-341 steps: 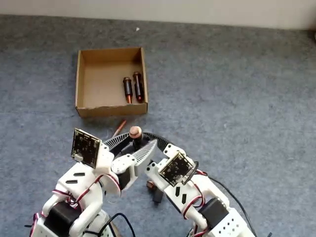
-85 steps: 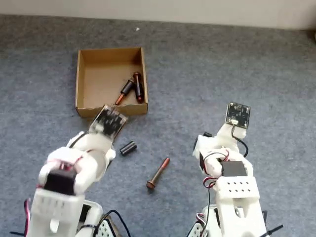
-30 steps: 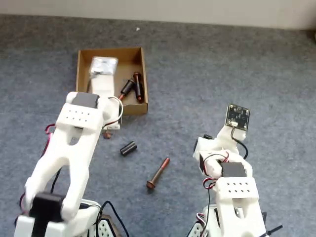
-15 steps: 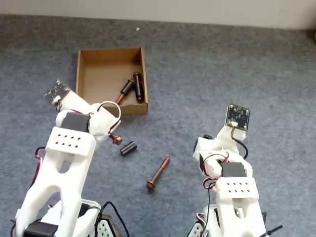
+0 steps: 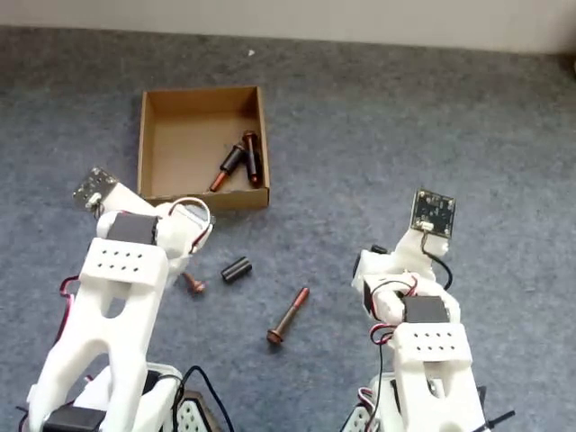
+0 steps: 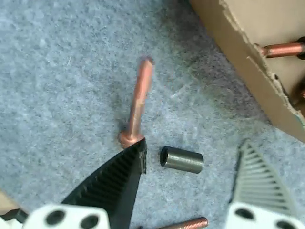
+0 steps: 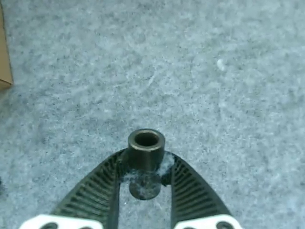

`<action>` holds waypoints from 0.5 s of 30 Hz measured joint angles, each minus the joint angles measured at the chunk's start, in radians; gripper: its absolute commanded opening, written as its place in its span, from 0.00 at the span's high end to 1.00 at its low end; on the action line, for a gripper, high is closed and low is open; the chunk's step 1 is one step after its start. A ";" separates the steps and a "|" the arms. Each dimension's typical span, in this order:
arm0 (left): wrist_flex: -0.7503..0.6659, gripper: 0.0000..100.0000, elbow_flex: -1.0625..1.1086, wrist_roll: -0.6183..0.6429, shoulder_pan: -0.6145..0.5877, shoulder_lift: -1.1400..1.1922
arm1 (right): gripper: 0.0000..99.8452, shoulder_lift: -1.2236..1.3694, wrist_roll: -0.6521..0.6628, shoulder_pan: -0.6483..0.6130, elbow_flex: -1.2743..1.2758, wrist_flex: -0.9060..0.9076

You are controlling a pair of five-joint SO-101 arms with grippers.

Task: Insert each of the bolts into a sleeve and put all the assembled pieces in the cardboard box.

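Left pincer (image 6: 193, 145): one finger (image 6: 119, 176) black, the other pale grey, both ribbed. Loose sleeve (image 6: 183, 160) between them dark gunmetal; bolt (image 6: 136, 102) off the black tip copper; cardboard box (image 6: 238, 57) beyond it tan. Right pincer (image 7: 146, 164): both fingers (image 7: 100, 191) black, ribbed; gripped sleeve (image 7: 146, 143) between them matte near-black. Carpet (image 7: 214, 71) mottled blue-grey. Left arm (image 5: 112, 297), right arm (image 5: 430, 360) white, red/black wires.

You're working on grey short-pile carpet (image 5: 405, 135), evenly lit. Along the carpet's far edge runs a pale plain band (image 5: 360, 18); wall or board, can't tell. White speck (image 5: 250, 53) near that edge.
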 measured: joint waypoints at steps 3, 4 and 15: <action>0.000 0.66 0.015 0.000 0.000 0.000 | 1.00 0.000 0.000 0.000 0.000 0.000; 0.000 0.66 0.015 0.000 0.000 0.000 | 1.00 0.000 0.000 0.000 0.000 0.000; 0.014 0.66 0.014 -0.290 -0.037 0.000 | 1.00 0.000 0.000 0.000 0.000 0.000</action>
